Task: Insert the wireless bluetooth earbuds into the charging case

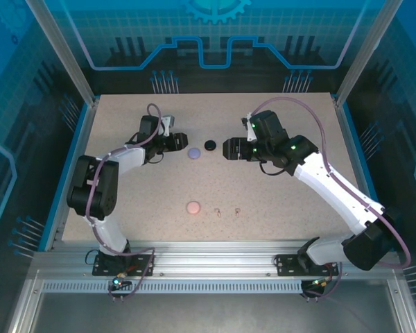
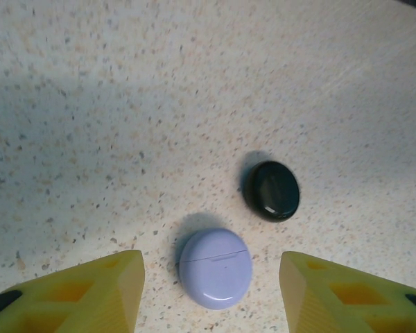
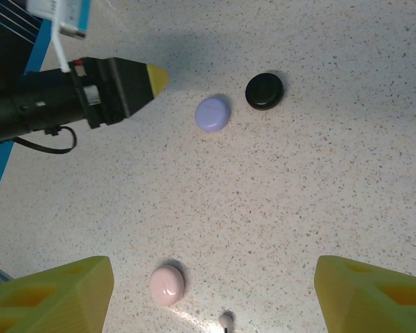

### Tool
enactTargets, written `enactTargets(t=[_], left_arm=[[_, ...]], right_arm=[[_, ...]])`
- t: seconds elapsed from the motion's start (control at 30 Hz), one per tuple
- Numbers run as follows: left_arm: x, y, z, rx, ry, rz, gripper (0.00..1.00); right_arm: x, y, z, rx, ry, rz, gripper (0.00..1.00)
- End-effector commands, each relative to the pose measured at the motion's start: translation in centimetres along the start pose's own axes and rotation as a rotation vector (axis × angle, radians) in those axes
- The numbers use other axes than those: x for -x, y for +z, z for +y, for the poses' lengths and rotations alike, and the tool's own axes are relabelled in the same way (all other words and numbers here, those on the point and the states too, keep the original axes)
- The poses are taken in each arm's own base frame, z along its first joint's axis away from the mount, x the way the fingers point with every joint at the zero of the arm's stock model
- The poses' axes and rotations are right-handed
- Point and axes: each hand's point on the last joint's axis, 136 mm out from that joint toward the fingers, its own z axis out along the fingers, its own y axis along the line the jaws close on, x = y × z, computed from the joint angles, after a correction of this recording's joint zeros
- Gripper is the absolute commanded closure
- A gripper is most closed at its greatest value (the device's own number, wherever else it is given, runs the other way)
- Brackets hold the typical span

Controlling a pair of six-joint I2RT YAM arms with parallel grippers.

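Two tiny pale earbuds (image 1: 217, 209) lie loose on the table (image 1: 277, 229), just beside the pink case (image 1: 193, 207) at the near side; that case looks shut, so they are not in yet. Your left gripper (image 1: 179, 143) has its fingers (image 2: 90, 295) apart, above the table and just short of the purple case (image 2: 215, 269), not touching it; it holds nothing. Your right gripper (image 1: 227, 148) is wide apart too and holds nothing; it hangs next to the black case (image 1: 210, 144). Both of those cases look shut as well.

Watch out from here; both arms are far from the earbuds, and their tips are close together over the two far cases, so they could bump when you pull them away. The earbuds are so small that a wide pinch may miss one or flick it off; the round pink case may slide when you try to lift its lid.
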Motion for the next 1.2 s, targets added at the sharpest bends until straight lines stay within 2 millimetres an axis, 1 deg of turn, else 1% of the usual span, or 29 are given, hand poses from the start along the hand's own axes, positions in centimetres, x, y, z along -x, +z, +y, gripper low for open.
enactTargets(t=[0.0,0.13,0.27,0.47,0.63,0.83,1.17], left_arm=[[2.2,-2.3,-1.1,-0.004,0.037,-0.061,0.44],[3.9,-4.3,-2.6,-0.029,0.057,-0.121,0.44],[5.0,-6.7,-4.2,-0.055,0.077,-0.18,0.44],[5.8,-10.1,-6.2,-0.099,0.103,-0.252,0.44],[5.8,-12.5,-7.6,-0.137,0.115,-0.299,0.44],[5.3,-14.8,-8.4,-0.156,0.109,-0.35,0.45],[4.6,-16.8,-7.8,-0.118,0.057,-0.405,0.44]], right_arm=[[-0.6,0.6,0.2,-0.006,-0.023,0.02,0.22],[-1.0,1.1,0.5,-0.008,-0.033,0.034,0.22],[-2.0,2.0,1.1,-0.014,-0.052,0.061,0.22],[-4.2,4.2,2.7,-0.023,-0.085,0.123,0.23],[-6.3,6.2,4.0,-0.035,-0.102,0.178,0.23],[-9.0,8.7,5.3,-0.062,-0.102,0.251,0.23],[-13.9,12.8,7.2,-0.131,-0.132,0.381,0.24]])
